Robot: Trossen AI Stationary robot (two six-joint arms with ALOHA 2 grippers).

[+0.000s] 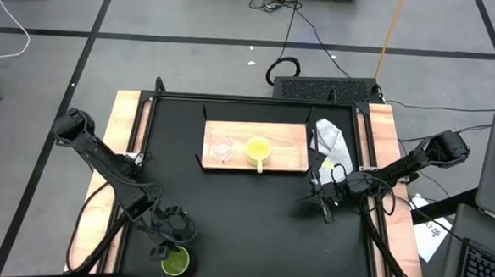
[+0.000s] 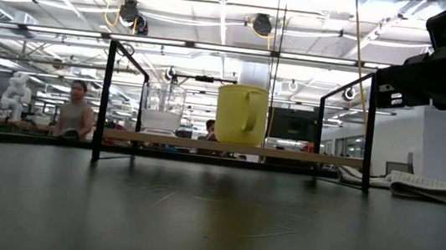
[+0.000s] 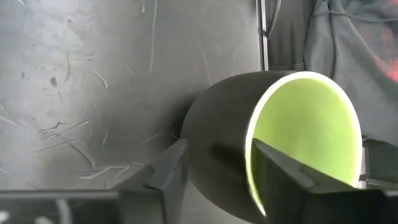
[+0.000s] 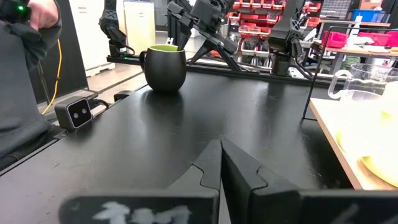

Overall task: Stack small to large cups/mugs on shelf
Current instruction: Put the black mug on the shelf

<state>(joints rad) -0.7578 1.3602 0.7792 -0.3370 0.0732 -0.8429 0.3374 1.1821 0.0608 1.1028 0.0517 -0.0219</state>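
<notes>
Straddling olive mug (image 3: 273, 149) rim | left gripper (image 3: 214, 171) spread, not yet clenched

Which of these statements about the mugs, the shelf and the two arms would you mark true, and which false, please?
1. The yellow mug stands on the shelf. True.
2. The glass cup sits inside the yellow mug. False: it stands beside it on the shelf, apart.
3. The left gripper has one finger inside the dark green mug and one outside its wall. True.
4. The dark green mug is already on the shelf. False: it stands on the black table near the front edge.
5. The right gripper holds the white cloth. False: its jaws are shut on nothing, above the table.
</notes>
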